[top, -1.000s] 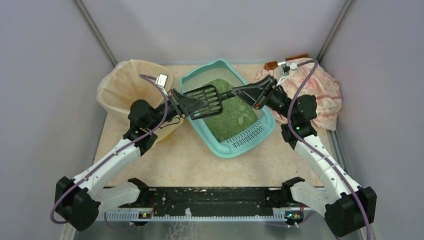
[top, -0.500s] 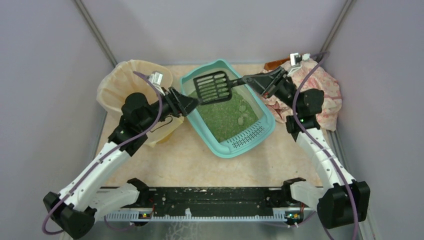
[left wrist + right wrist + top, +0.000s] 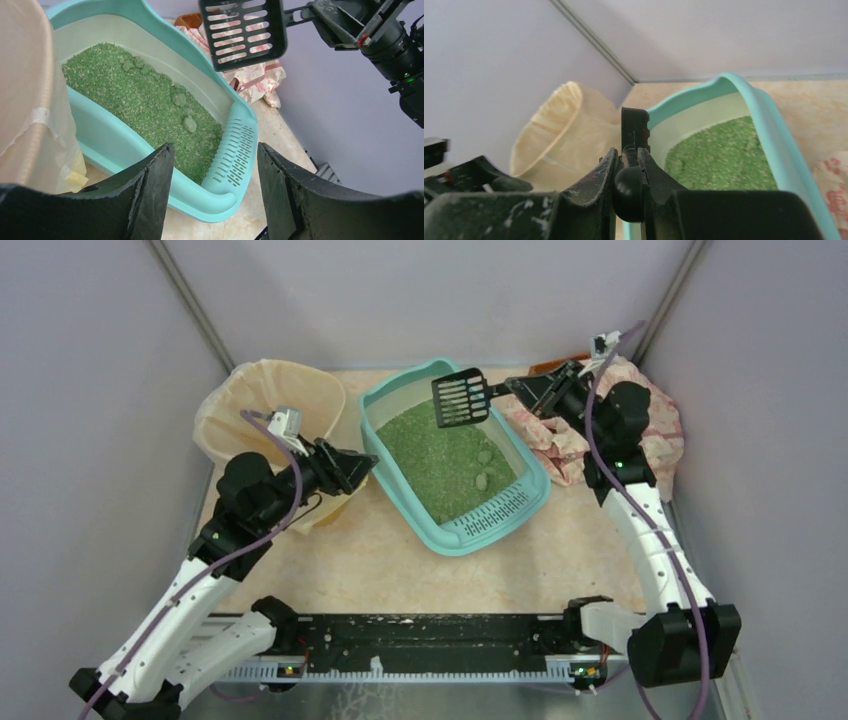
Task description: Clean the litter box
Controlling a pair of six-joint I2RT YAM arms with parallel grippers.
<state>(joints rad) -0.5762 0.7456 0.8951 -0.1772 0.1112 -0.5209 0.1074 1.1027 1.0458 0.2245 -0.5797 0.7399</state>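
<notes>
litter box (image 3: 452,538): teal tray at the middle-back of the table (image 3: 400,575), set askew, with its slotted grate (image 3: 497,508) at the near-right end.
granules (image 3: 435,455): a green layer covering the litter box floor up to the grate.
clumps (image 3: 483,468): a few rounded lumps on the granules, right of the litter box's middle and just short of the grate.
scoop (image 3: 461,400): black and slotted, in the air over the litter box's far-right rim. Its head is toward the box and its handle reaches out to the right past the rim.
right gripper (image 3: 520,390): just right of the litter box's far corner, above the table, clenched on the scoop's handle. In the right wrist view both fingers (image 3: 594,200) press against the handle, and the head stands edge-on beyond them.
left gripper (image 3: 362,467): just off the litter box's left wall, released, its jaws spread wide with only air between them. In the left wrist view the box's near wall and grate show between the two fingers (image 3: 150,185).
bin (image 3: 245,390): beige and bag-lined, close beside the litter box's far-left wall. Whether the two touch cannot be told.
cloth (image 3: 655,435): crumpled, pink-patterned, right of the litter box by its far-right wall, lying under the right arm.
</notes>
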